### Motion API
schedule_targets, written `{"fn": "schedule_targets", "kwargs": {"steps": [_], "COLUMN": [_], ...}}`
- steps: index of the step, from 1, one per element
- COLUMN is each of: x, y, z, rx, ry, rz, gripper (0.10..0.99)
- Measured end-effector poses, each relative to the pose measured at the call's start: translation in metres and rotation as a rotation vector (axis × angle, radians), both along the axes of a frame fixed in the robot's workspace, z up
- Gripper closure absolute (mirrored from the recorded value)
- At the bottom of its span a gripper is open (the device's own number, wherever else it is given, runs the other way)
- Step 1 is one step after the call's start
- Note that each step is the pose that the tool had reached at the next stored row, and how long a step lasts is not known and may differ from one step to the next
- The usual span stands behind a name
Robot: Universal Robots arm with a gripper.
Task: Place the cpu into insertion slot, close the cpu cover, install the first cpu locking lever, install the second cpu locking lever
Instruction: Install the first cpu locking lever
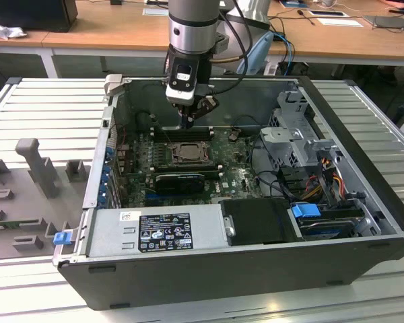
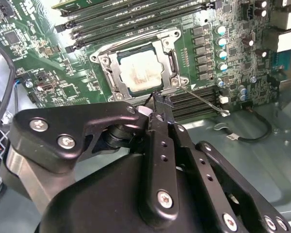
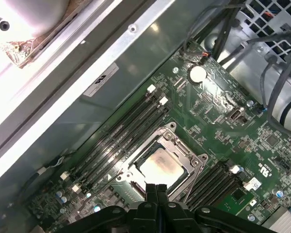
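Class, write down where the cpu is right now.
In both wrist views the cpu lies in the insertion slot, between the black memory slots, close beside the gripper.

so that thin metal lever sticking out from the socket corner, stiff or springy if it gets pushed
Probably springy: the lever is a long, thin metal rod, seemingly held only at its end by the cpu cover. Likely light, and its smooth, narrow surface could slip sideways when pushed.
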State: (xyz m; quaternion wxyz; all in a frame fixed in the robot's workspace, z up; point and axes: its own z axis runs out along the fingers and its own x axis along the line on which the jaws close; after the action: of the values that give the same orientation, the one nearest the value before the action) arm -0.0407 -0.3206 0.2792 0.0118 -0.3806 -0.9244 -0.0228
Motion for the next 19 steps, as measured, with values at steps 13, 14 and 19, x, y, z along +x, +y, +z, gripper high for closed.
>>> {"fn": "schedule_targets", "kwargs": {"steps": [13, 14, 19], "x": [0.0, 0.0, 0.0], "y": [0.0, 0.0, 0.0], "z": [0.0, 0.0, 0.0], "rx": [0.0, 0.0, 0.0], "ry": [0.0, -0.0001, 0.0], "rz": [0.119, 0.125, 0.164], "gripper": [0.98, 0.98, 0.98]}}
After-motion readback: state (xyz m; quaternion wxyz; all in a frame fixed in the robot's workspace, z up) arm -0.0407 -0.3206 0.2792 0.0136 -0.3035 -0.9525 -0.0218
